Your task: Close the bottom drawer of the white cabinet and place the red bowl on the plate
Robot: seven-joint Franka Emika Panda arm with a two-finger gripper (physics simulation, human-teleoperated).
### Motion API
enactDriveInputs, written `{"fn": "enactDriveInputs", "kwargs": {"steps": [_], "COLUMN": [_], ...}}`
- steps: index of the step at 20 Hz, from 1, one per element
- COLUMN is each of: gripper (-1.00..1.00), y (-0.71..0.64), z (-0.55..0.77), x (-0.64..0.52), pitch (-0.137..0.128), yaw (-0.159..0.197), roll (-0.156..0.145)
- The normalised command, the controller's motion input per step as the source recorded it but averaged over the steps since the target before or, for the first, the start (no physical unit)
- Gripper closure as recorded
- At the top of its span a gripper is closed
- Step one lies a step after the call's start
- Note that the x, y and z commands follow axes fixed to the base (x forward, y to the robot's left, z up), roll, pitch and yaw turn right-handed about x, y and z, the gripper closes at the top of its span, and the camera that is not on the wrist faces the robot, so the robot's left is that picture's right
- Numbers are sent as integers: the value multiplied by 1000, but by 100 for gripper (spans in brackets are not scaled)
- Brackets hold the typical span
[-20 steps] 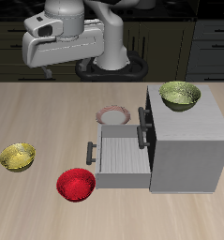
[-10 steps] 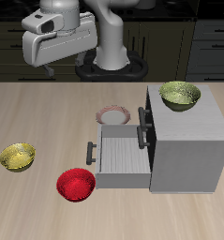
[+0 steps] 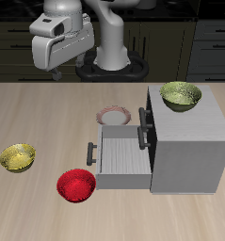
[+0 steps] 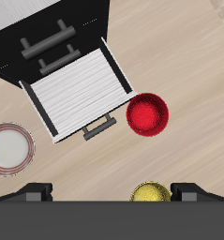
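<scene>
The bottom drawer of the boxy grey-white cabinet stands pulled out, its flat front carrying a dark bar handle. From this handle, the glossy round red bowl lies at about 7 o'clock on the wooden table, apart from it. The flat plate, white with a pinkish rim, lies at about 1 o'clock, beside the cabinet. The gripper hangs high above, its two dark fingers spread wide and holding nothing.

The table looks like pale, matt wood with faint grain; the red bowl is smooth and glossy; the cabinet is flat matt grey; its open bottom drawer shows a ribbed white inside; the plate looks smooth.
</scene>
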Motion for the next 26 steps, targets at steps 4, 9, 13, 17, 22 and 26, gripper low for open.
{"fn": "enactDriveInputs", "kwargs": {"steps": [4, 9, 13, 17, 22, 26], "gripper": [-100, -100, -100, -100, -100, -100], "y": [96, 136, 150, 142, 32, 36], "z": [-116, -167, -318, -258, -206, -164], "x": [-59, -27, -2, -42, -45, -78], "pitch": [14, 7, -65, 20, 2, 9], "yaw": [200, 182, 368, 148, 142, -12], "roll": [19, 18, 7, 24, 12, 2]}}
